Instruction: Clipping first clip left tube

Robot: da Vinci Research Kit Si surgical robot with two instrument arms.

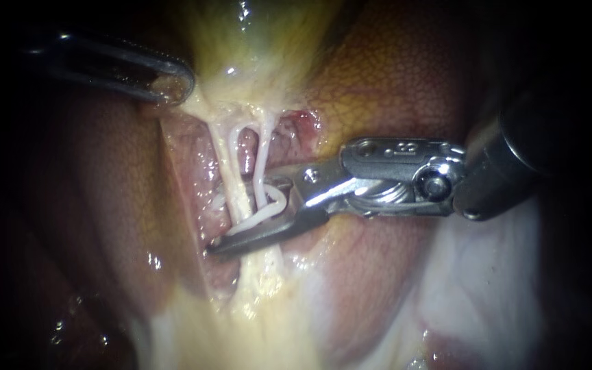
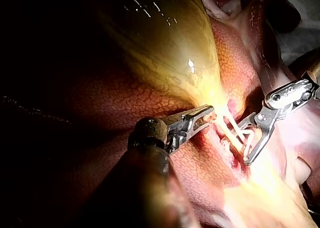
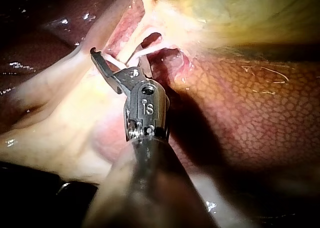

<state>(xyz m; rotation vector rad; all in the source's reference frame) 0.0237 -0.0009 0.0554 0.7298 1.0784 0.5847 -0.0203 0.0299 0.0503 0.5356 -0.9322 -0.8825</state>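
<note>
Liver (image 1: pixel 392 103): mottled red-brown, fills the field to either side of the opened bed where the tubes run.
Gallbladder (image 1: pixel 262 48): yellow-green, at the top of the endoscope view, narrowing down to the two tubes.
Right instrument (image 1: pixel 244 216): comes in from the right. Its jaws stand partly apart, pointing left across the tubes. The lower jaw lies in front of them and its tip reaches past the left tube. The upper jaw is mostly hidden behind them.
Left instrument (image 1: pixel 173 85): comes in from the upper left, its jaws closed on the yellowish edge of the gallbladder just above the tubes.
Left tube (image 1: pixel 229 164): pale, runs down from the gallbladder and crosses the gap between the right instrument's jaws, towards their tips.
Right tube (image 1: pixel 264 154): just beside it, thinner and whiter, enters the same gap nearer the hinge.
Clip (image 1: pixel 272 209): white, seated between the right instrument's jaws and held by both, lying across the tubes. Whether it takes in one tube or both, I cannot tell.
</note>
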